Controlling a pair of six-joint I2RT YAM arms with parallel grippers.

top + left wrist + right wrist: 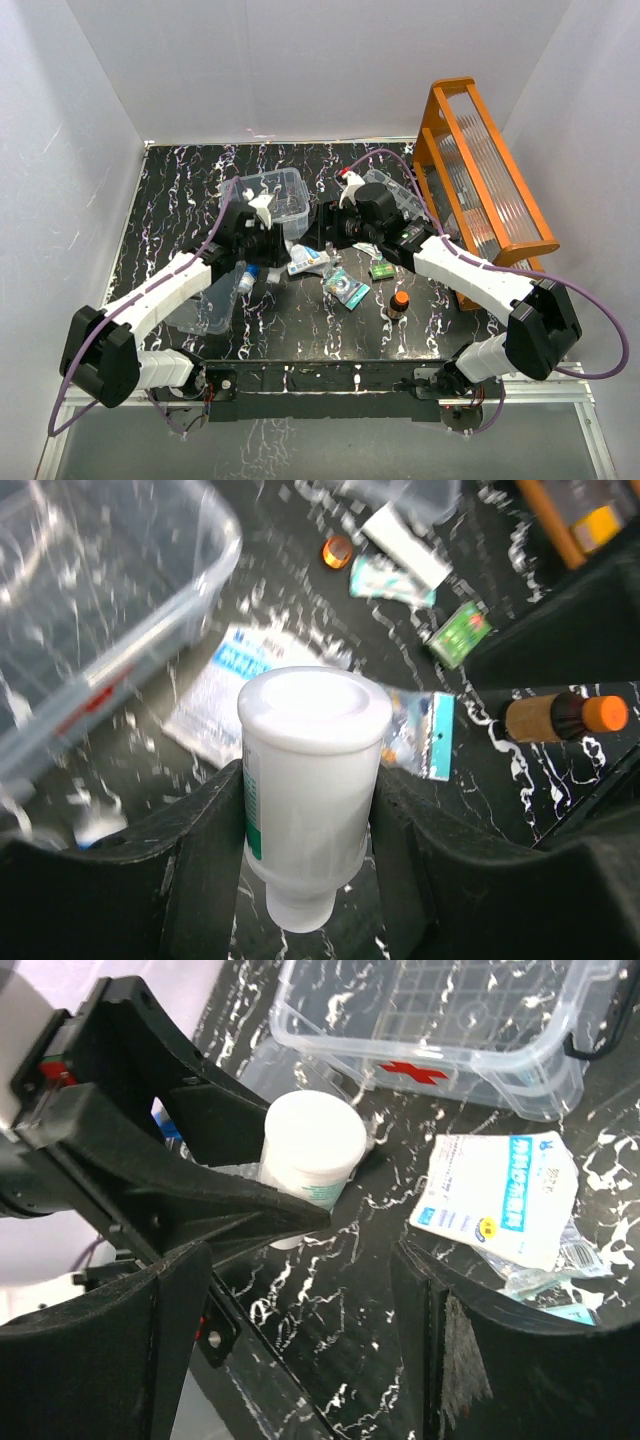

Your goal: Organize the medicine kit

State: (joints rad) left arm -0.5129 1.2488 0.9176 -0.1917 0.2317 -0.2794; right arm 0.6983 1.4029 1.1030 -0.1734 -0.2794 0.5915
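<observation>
Box (pixel 90 600) sits near left tool (pixel 308 790) pinching white bottle (pixel 310 740); right tool (pixel 310 1260) spread.

The top camera is looking down from high above the near edge, taking in the whole table (pixel 160 200). Both wrist cameras are looking from close above the tabletop, sharing the white bottle (pixel 310 780) and the clear box (pixel 520 1080).

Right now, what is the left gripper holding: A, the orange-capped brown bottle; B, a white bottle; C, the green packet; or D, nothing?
B: in the left wrist view the white bottle is clamped between the fingers of the left gripper, while the orange-capped brown bottle and the green packet lie apart from it.
</observation>
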